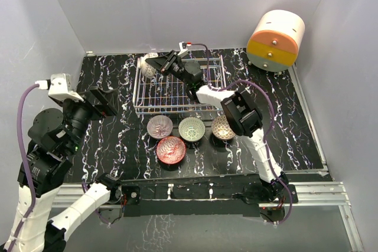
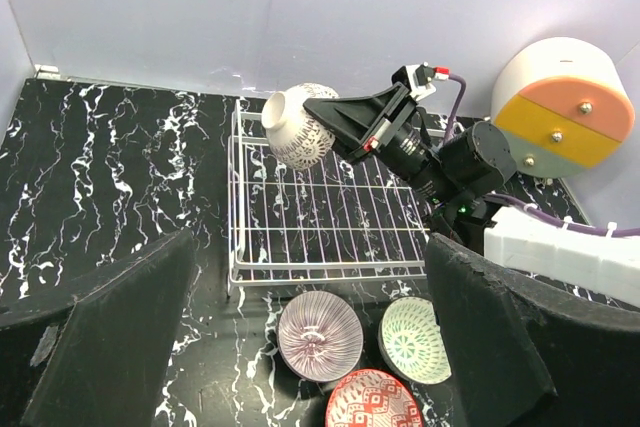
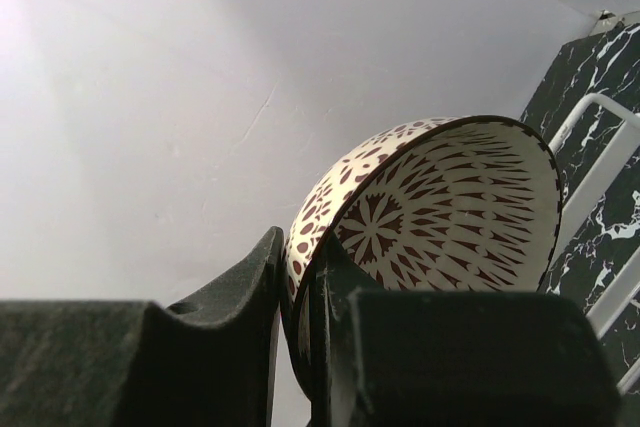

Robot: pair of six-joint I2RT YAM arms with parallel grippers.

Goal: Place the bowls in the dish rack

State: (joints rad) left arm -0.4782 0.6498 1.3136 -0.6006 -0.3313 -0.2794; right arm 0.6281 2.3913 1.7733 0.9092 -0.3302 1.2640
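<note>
My right gripper [image 1: 158, 65] is shut on the rim of a brown-and-white bowl [image 3: 440, 217] and holds it on its side above the far left corner of the white wire dish rack [image 1: 177, 90]. The bowl also shows in the top view [image 1: 149, 65] and in the left wrist view [image 2: 298, 125]. On the table in front of the rack lie the pinkish bowl [image 1: 159, 127], the pale green bowl [image 1: 192, 128], a second brown-and-white bowl [image 1: 223, 127] and the red bowl [image 1: 170, 150]. My left gripper [image 1: 109, 103] is open and empty, left of the rack.
A round orange-and-cream drawer unit [image 1: 275, 41] stands at the far right. The rack [image 2: 320, 207] holds nothing on its grid. Grey walls close in the table on three sides.
</note>
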